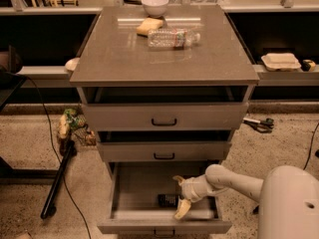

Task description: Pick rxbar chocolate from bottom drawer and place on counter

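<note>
While the gripper [176, 197] hangs inside the open bottom drawer [133, 193], the grasp is not yet made.
Its fingers [182, 209] stand wide at the right end of the rxbar chocolate [166, 200] lying on the drawer floor; next, I'd say, they must close on it, then lift to the bench [164, 59].

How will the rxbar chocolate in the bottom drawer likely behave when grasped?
The rxbar chocolate lies flat, so it probably won't roll. Its dark wrapper may be slippery. Small and thin, it is likely light. The open end effector is at its right end, inside the bottom drawer.
</note>
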Action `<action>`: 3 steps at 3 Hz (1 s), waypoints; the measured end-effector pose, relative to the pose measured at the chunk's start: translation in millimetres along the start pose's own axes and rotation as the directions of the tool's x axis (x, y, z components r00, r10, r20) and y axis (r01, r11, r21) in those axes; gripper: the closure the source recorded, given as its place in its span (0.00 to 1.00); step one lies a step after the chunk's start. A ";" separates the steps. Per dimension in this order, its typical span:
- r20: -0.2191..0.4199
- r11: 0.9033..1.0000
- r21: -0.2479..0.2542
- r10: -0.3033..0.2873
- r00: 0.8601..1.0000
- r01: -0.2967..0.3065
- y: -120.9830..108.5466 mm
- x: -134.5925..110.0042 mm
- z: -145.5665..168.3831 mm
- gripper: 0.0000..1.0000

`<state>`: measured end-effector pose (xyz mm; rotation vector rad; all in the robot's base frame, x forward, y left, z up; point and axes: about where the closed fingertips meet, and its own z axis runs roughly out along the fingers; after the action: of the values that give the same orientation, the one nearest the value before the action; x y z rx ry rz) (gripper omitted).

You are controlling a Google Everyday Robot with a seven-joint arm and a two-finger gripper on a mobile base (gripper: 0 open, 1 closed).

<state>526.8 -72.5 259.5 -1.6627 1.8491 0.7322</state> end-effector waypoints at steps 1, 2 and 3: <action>0.017 1.000 0.020 0.012 1.000 -0.013 -18.7 11.0 27.2 0.00; 0.021 0.999 0.051 -0.004 1.000 0.003 -52.9 33.0 64.1 0.00; 0.021 0.998 0.056 -0.005 1.000 0.003 -55.8 33.8 64.7 0.00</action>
<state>581.6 -55.4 187.8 -1.6174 1.8345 0.6879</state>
